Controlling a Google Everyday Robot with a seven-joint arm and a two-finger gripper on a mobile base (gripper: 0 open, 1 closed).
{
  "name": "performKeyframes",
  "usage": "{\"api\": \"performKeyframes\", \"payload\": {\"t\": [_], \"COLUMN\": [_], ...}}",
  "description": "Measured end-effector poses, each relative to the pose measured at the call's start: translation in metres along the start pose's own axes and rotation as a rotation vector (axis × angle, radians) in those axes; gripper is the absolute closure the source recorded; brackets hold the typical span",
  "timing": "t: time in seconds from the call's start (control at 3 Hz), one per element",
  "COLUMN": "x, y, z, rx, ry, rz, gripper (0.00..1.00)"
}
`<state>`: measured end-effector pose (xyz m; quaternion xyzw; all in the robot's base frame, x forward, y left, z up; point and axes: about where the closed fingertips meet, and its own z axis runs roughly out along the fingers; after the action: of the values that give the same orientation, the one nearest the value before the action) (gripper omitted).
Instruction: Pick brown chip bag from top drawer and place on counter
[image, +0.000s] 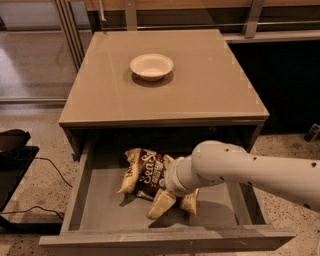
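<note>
The brown chip bag (146, 173) lies crinkled on the floor of the open top drawer (102, 207), left of middle. My gripper (175, 204) is down inside the drawer over the bag's middle, on the end of the white arm that reaches in from the right. Its two cream fingers (161, 204) point down and stand apart, open, touching or just over the bag. The arm's wrist hides the bag's right part. The tan counter (205, 85) is the cabinet top above the drawer.
A white bowl (151, 66) sits on the counter towards the back left. Speckled floor lies on both sides of the cabinet. A black object with cables (12, 150) stands on the floor at the left. Metal rails run behind the cabinet.
</note>
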<state>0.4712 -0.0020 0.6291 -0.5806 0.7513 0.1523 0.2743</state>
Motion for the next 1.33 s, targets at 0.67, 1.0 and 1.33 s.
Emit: {"api": "performKeyframes", "payload": {"t": [0.67, 1.0, 1.33], "x": [-0.0004, -0.0005, -0.0005], "y": [0.0003, 0.0003, 0.0003], "z": [0.0012, 0.0012, 0.0012], "rx": [0.001, 0.001, 0.001], "ry": [0.001, 0.001, 0.001], "rz": [-0.002, -0.002, -0.002], "gripper": [0.19, 0.42, 0.65]}}
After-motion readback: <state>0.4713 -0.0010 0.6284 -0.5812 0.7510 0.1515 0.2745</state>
